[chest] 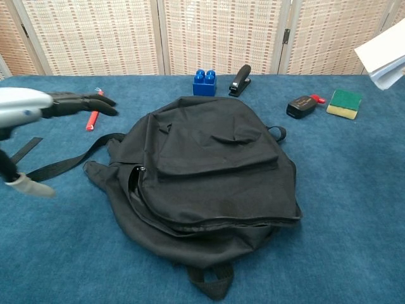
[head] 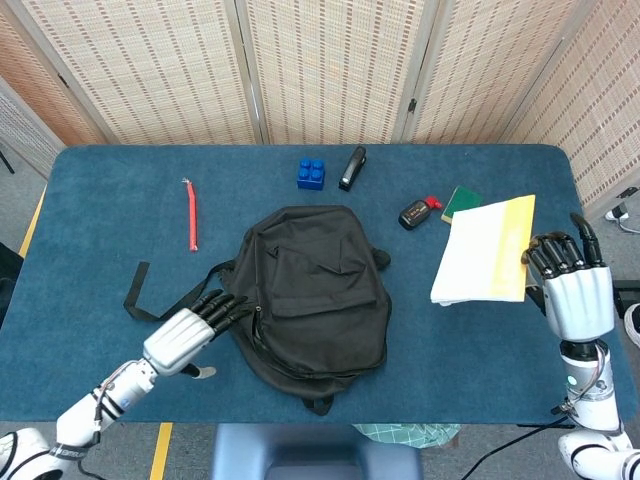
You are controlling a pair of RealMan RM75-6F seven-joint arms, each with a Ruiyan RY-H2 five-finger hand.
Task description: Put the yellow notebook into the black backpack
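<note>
Your right robot hand (head: pixel 572 292) holds the yellow notebook (head: pixel 487 250) lifted at three o'clock of the black backpack (head: pixel 312 288); your left robot hand (head: pixel 190 330), fingers spread and empty, reaches its nine o'clock side; opening and inserting remain.

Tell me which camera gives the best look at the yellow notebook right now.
The head view: the whole yellow notebook shows there, lifted off the table and held by the right hand at its right edge. The chest view catches only its corner at the top right of the frame.
</note>
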